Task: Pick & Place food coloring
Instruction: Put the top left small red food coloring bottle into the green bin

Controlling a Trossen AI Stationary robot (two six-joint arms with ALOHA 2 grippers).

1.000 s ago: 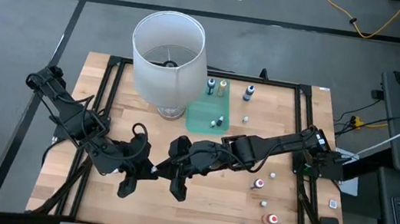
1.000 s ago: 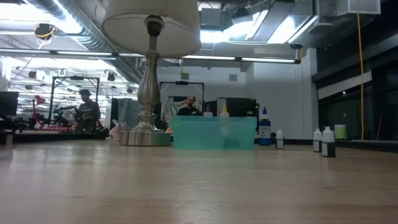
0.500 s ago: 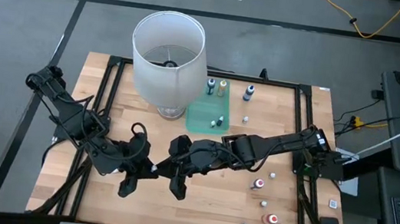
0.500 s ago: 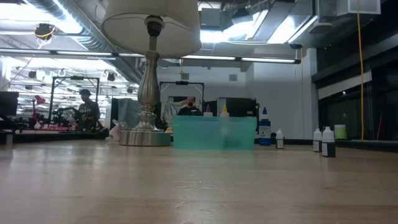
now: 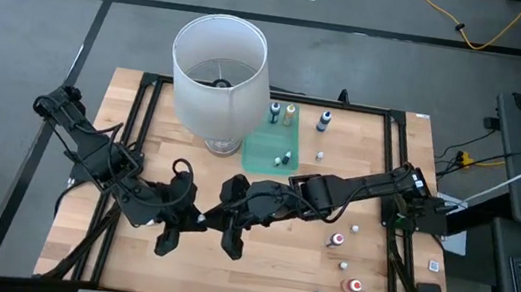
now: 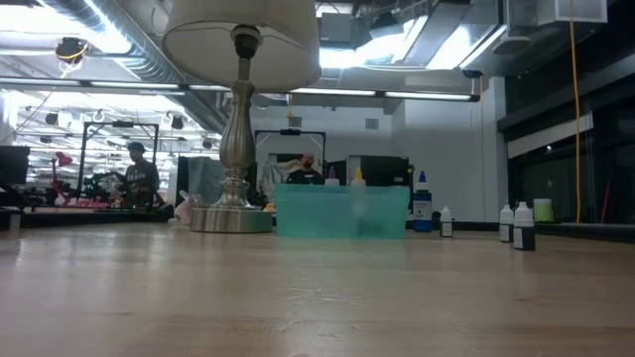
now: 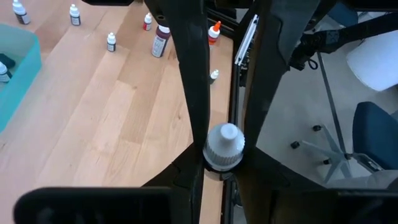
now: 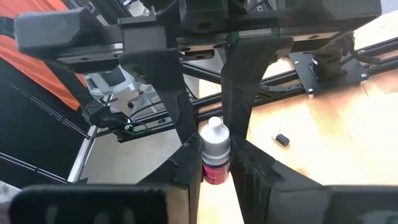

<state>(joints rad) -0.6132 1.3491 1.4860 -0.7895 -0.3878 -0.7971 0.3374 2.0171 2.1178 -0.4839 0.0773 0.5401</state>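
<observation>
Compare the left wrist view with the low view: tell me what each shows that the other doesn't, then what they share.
Only the left wrist view: the left end effector shut on a white-capped bottle, plus a red-filled food coloring bottle and an orange-tipped one standing farther off on the wooden table.

Only the low view: the lamp base under its white shade, people in the room behind, and no end effector.

Both: the translucent green tray, small white-capped bottles and the tabletop.
</observation>
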